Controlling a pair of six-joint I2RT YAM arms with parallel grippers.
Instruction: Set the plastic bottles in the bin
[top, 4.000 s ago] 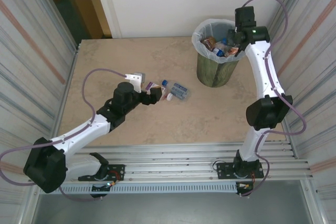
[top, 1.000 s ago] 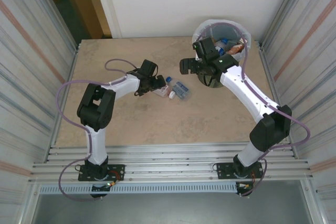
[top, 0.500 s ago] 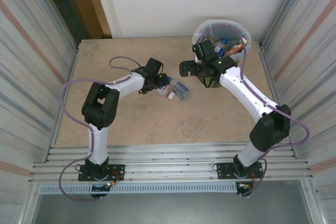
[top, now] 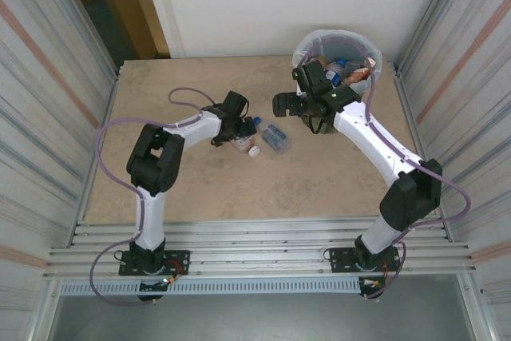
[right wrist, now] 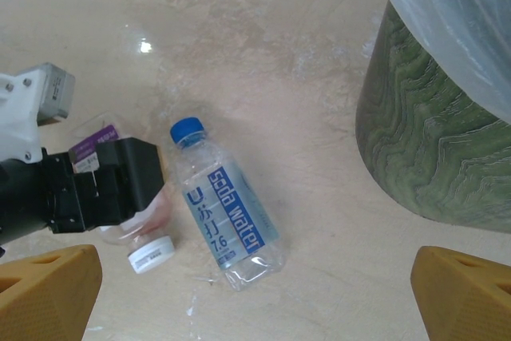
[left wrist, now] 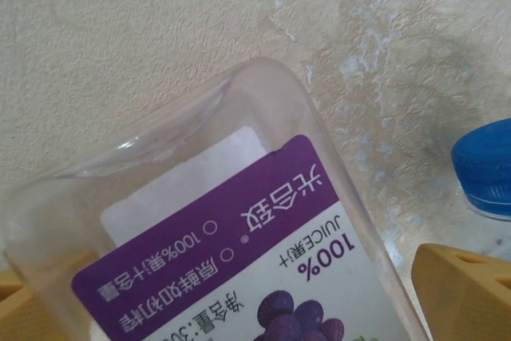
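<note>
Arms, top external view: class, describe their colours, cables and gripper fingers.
The left arm and right arm have white links and black joints. A lilac cable runs along each. The gripper fingers are tan wedges.

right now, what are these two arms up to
They are clearing the table into the bin. The left gripper, open, straddles a purple-label juice bottle lying on the table. The right gripper, also open, hovers above the blue-capped soda water bottle beside it. Several bottles already sit in the bin.
</note>
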